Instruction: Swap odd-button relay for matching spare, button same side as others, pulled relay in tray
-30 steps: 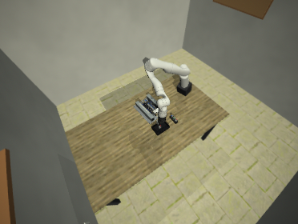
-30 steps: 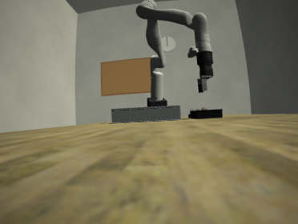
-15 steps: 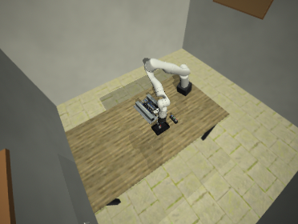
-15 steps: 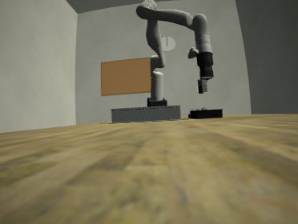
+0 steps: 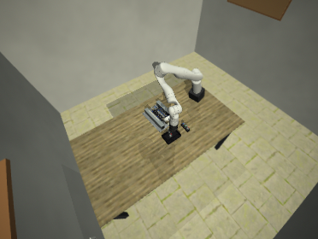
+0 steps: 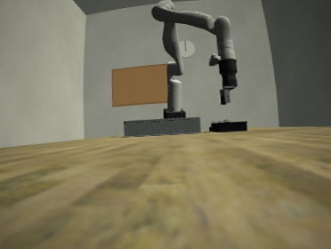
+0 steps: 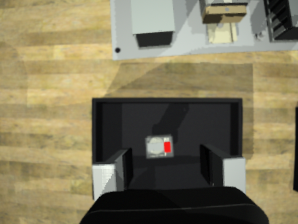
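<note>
The gripper [image 7: 166, 165] is hanging above the black tray [image 7: 102, 130] with its fingers spread to full width and nothing between them; a small grey relay with a red test button [image 7: 160, 146] is lying on the tray floor, near the middle, its red patch sitting toward its right side in the wrist view. In that view the relay is showing in the gap between the two fingers, somewhat nearer the left one and a little beyond the fingertips toward the upper edge; neither finger is touching it. In the exterior view the gripper [image 6: 225, 96] is hovering well above the tray [image 6: 229, 126], apart from it; the relay itself cannot be made out there. The grey socket base [image 7: 190, 47] is lying just beyond the tray's far wall, carrying a grey block [image 7: 153, 22] and a tan relay-like part [image 7: 224, 11]; the wooden table [image 5: 128, 158] is bearing it all.
</note>
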`<act>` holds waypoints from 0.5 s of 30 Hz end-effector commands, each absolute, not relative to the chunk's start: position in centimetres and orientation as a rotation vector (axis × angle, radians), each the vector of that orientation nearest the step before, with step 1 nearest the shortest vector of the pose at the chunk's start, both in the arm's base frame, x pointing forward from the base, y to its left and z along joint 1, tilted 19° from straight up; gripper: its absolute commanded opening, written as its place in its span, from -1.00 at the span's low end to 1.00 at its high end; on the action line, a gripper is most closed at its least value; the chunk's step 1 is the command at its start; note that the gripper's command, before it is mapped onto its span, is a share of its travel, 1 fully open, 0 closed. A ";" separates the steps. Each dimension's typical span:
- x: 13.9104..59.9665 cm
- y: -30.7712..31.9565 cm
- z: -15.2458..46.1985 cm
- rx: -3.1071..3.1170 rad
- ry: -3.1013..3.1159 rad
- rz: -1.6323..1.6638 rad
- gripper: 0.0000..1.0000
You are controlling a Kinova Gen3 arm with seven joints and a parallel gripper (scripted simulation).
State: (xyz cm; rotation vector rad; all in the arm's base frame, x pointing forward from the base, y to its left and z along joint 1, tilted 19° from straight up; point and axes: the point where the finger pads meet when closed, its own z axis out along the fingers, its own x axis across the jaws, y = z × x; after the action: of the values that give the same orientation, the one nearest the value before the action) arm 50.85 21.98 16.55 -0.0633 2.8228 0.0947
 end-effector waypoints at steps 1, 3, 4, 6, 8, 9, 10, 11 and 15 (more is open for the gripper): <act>50.0 22.4 16.6 -0.061 2.820 0.095 1.00; 49.4 22.7 16.5 -0.047 2.821 0.097 1.00; 49.0 22.9 16.4 -0.040 2.821 0.098 1.00; 48.4 23.1 16.4 -0.025 2.822 0.101 1.00; 47.8 23.4 16.3 -0.011 2.822 0.103 1.00; 47.5 23.5 16.2 -0.004 2.823 0.104 1.00; 47.1 23.7 16.2 0.003 2.823 0.105 1.00; 46.8 23.8 16.1 0.010 2.823 0.106 1.00; 46.4 23.9 15.9 0.028 2.827 0.110 1.00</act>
State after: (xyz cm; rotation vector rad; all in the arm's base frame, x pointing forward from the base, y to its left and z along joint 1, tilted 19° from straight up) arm 46.60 23.79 15.84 0.0294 2.8284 0.1106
